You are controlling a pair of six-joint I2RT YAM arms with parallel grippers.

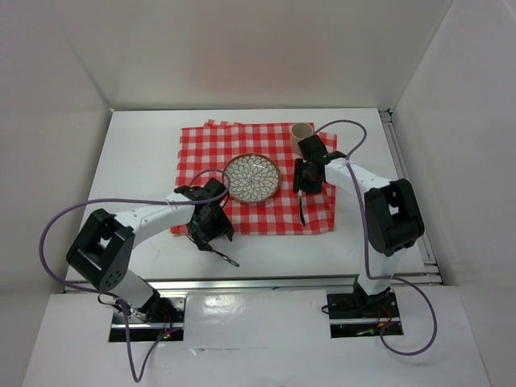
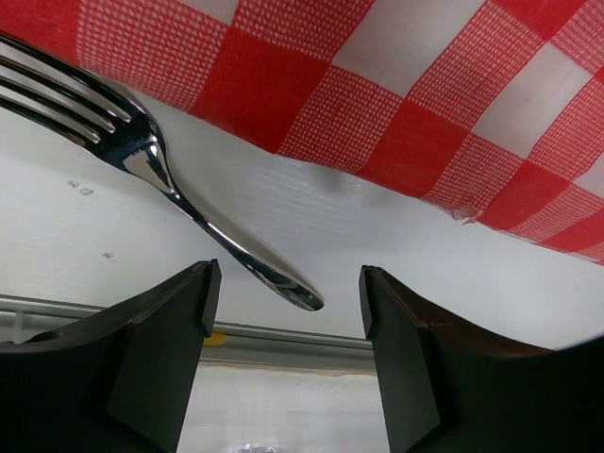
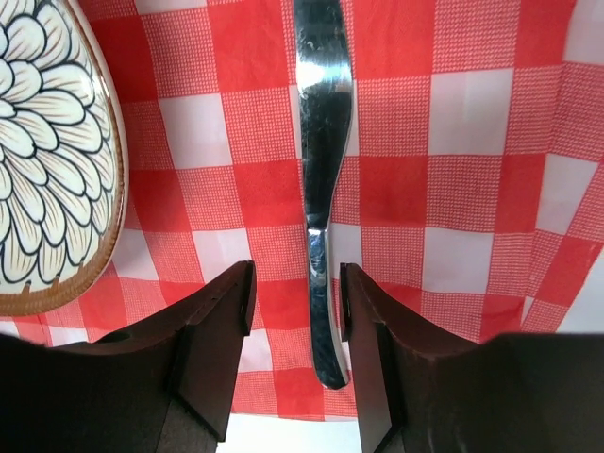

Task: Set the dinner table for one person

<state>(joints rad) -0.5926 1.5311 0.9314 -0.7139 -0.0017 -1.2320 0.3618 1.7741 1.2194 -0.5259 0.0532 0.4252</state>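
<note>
Only the left wrist view shows the fork (image 2: 151,156) clearly. It lies on the white desk (image 2: 377,245), which carries everything, just off the checked cloth (image 2: 311,104), with its handle tip between the spread left claw (image 2: 288,283). Overhead, the downward-bent right claw (image 3: 295,283) masks part of the knife (image 3: 321,113). Its wrist view shows parted fingers (image 3: 217,330) flanking the handle and the plate (image 3: 47,160) cut off.
</note>
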